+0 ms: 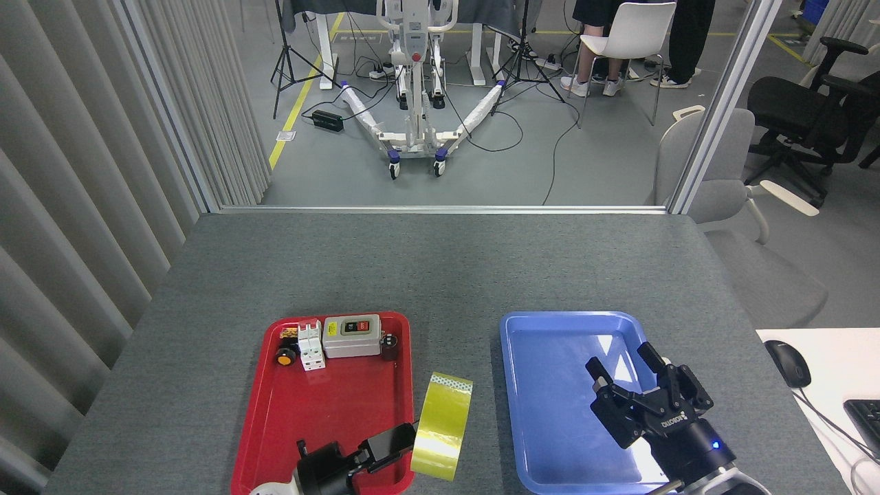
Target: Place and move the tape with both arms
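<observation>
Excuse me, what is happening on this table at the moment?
The left gripper holds the yellow tape roll on edge between the red tray and the blue tray. The right gripper moves open over the blue tray, which has nothing in it. Small electrical parts remain in the red tray.

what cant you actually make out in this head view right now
- Left gripper: seen dark and end-on beside the tape; whether its fingers clamp the roll cannot be told.
- Tape: seen edge-on, so its core is hidden.
- Left arm: cut off by the bottom edge.
- Small parts at the far end of the red tray: labels too small to read.
- Right gripper: wrist cut off by the bottom edge.
</observation>
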Robot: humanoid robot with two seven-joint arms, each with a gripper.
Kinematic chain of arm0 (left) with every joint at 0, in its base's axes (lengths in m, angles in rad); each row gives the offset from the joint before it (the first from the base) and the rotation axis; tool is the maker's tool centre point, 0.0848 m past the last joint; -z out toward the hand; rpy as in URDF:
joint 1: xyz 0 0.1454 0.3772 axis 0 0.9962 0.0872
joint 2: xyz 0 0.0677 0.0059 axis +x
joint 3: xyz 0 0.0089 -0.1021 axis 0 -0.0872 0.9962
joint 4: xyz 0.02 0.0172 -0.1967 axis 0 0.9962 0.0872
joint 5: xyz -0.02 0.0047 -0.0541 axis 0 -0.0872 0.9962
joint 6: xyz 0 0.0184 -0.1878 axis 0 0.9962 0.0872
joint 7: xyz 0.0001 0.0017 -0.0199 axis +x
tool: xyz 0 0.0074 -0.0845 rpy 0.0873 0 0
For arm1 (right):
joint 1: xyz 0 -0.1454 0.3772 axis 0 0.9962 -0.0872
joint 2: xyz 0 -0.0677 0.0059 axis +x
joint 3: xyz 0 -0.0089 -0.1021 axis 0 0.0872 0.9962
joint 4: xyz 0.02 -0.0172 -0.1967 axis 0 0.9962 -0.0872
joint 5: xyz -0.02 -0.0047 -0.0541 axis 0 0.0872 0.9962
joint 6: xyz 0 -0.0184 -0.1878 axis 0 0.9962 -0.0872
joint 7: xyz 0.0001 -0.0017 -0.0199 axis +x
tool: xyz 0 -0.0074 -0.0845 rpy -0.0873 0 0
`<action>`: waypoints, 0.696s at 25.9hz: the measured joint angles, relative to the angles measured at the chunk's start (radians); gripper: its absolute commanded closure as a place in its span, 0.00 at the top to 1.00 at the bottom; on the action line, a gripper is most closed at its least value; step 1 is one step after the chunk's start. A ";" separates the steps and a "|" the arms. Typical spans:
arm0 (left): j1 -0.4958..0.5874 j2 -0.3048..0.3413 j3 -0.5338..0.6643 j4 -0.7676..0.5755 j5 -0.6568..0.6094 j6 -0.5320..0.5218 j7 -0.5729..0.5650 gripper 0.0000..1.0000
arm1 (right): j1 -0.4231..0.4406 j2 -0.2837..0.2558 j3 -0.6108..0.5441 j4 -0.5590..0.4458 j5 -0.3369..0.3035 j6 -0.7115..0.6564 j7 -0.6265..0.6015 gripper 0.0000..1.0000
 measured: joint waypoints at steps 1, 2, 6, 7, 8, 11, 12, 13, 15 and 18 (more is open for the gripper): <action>0.004 -0.007 -0.002 0.003 0.001 -0.007 -0.007 0.00 | 0.000 -0.050 0.034 -0.001 -0.031 -0.019 0.001 1.00; 0.007 -0.011 -0.003 0.005 0.001 -0.012 -0.010 0.00 | 0.000 -0.117 0.078 -0.001 -0.058 -0.032 -0.012 1.00; 0.011 -0.019 -0.004 0.007 0.002 -0.017 -0.017 0.00 | -0.021 -0.342 0.254 -0.021 -0.126 -0.057 -0.093 1.00; 0.011 -0.019 -0.003 0.008 0.002 -0.017 -0.018 0.00 | -0.028 -0.389 0.296 -0.027 -0.136 -0.062 -0.119 1.00; 0.011 -0.019 -0.003 0.007 0.002 -0.017 -0.020 0.00 | -0.036 -0.424 0.330 -0.033 -0.145 -0.065 -0.136 1.00; 0.011 -0.018 -0.002 0.006 0.003 -0.017 -0.028 0.00 | -0.062 -0.472 0.404 -0.042 -0.157 -0.073 -0.164 1.00; 0.012 -0.018 -0.002 0.005 0.003 -0.017 -0.031 0.00 | -0.072 -0.472 0.425 -0.044 -0.158 -0.078 -0.168 1.00; 0.012 -0.018 -0.001 0.005 0.003 -0.017 -0.033 0.00 | -0.083 -0.469 0.447 -0.045 -0.158 -0.085 -0.169 1.00; 0.012 -0.017 0.000 0.004 0.003 -0.017 -0.034 0.00 | -0.102 -0.457 0.488 -0.046 -0.157 -0.092 -0.166 1.00; 0.013 -0.016 0.002 0.004 0.004 -0.022 -0.036 0.00 | -0.127 -0.421 0.525 -0.044 -0.154 -0.096 -0.129 1.00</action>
